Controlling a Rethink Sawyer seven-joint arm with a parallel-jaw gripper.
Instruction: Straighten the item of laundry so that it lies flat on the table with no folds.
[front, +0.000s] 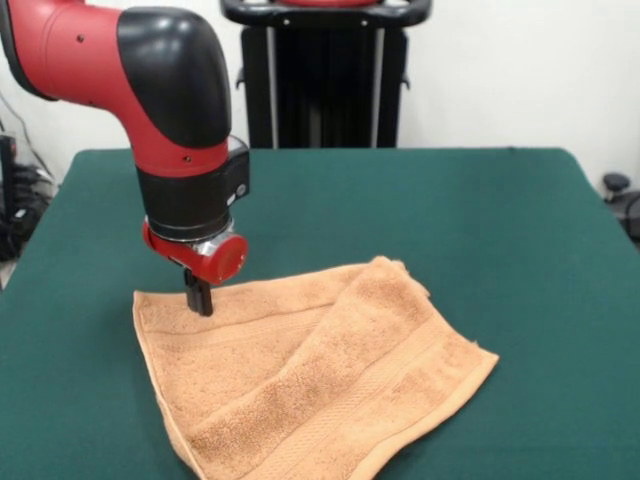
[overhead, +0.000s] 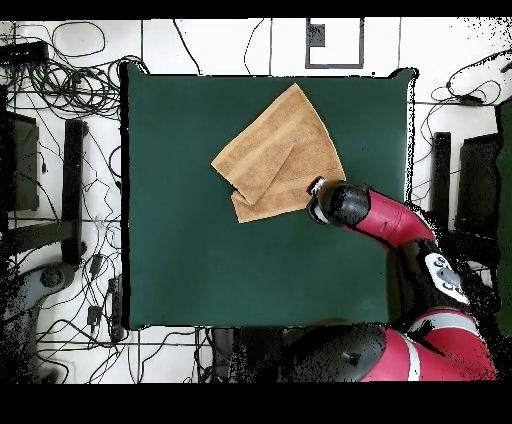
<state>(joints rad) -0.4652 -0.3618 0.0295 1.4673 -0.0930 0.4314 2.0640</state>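
The item of laundry (front: 300, 385), an orange-tan towel, lies folded on the green table (front: 500, 230) near its front edge. One flap is doubled diagonally over the rest, its border bands running toward the right corner. My gripper (front: 200, 297) points straight down at the towel's far left corner, its black fingers pressed together with the tips in the cloth. In the overhead view the towel (overhead: 278, 150) sits in the upper middle of the table (overhead: 200, 250). There the gripper (overhead: 316, 190) is at the towel's lower right corner, mostly hidden under the arm's wrist.
The red and black arm (front: 170, 90) comes down over the table's left part in the front view. A black stand (front: 325, 70) rises behind the far edge. Cables and equipment (overhead: 60, 200) lie on the floor around the table.
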